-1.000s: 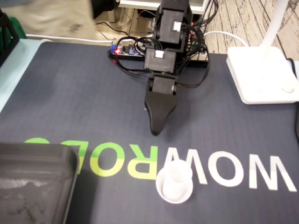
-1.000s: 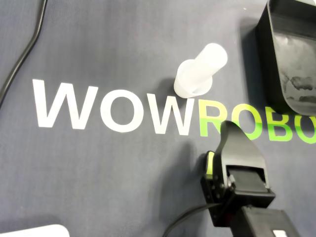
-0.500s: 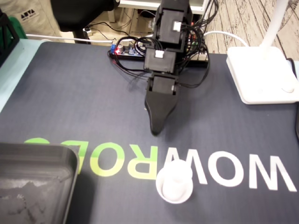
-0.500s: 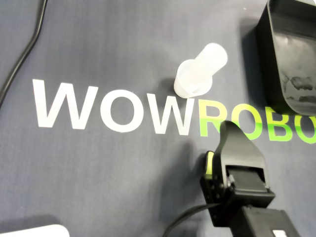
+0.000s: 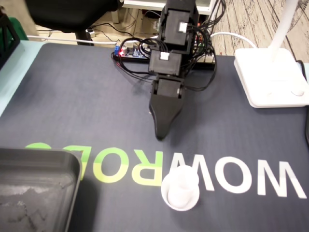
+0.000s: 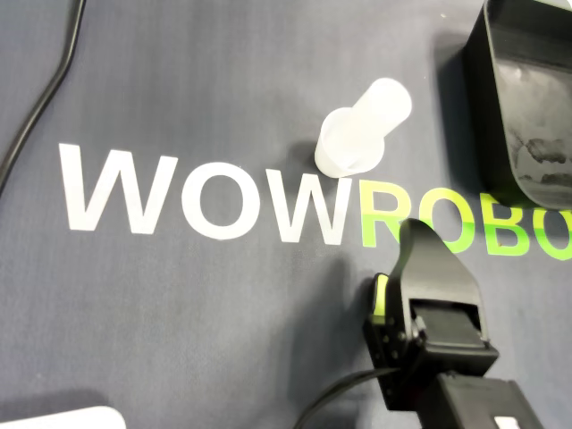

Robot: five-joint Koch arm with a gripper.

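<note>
Overhead view: a dark mat [image 6: 179, 107] lettered WOWROBO fills the table, with a black tray [image 6: 478, 80] at the right edge. The gripper [image 6: 413, 231] points down over the green R (only one black tip shows, so its opening cannot be judged). The white cup [image 6: 362, 134] stands on the mat just beyond the lettering, apart from the tip and near the tray.

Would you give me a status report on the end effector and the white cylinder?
End effector short of the white cylinder, jaw state unclear. Cylinder upright on the mat, untouched. Nothing between them; black tray off aside.
</note>
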